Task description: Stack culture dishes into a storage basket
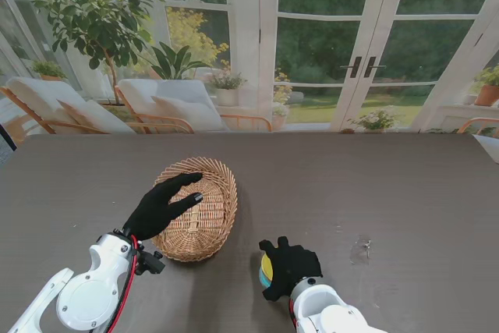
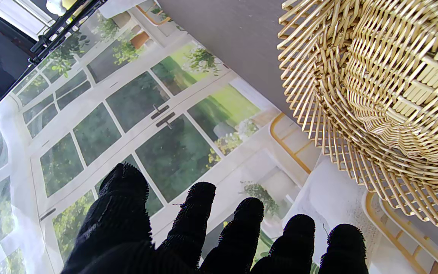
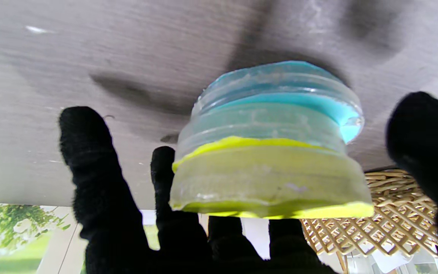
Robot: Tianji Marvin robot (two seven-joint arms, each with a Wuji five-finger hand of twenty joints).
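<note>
Sunlit glass doors and garden greenery are standing behind a dark table (image 1: 374, 185), where a woven basket (image 1: 209, 193) is sitting toward nine o'clock from the centre. Reaching over the basket's near-left rim, the left hand (image 1: 160, 206) is holding nothing, its fingers (image 2: 192, 217) spread apart. At about six o'clock, near me and just right of the basket, the right hand (image 1: 288, 265) is curling its fingers (image 3: 89, 167) around a stack of culture dishes (image 3: 268, 152), yellow and blue, resting on the table.
</note>
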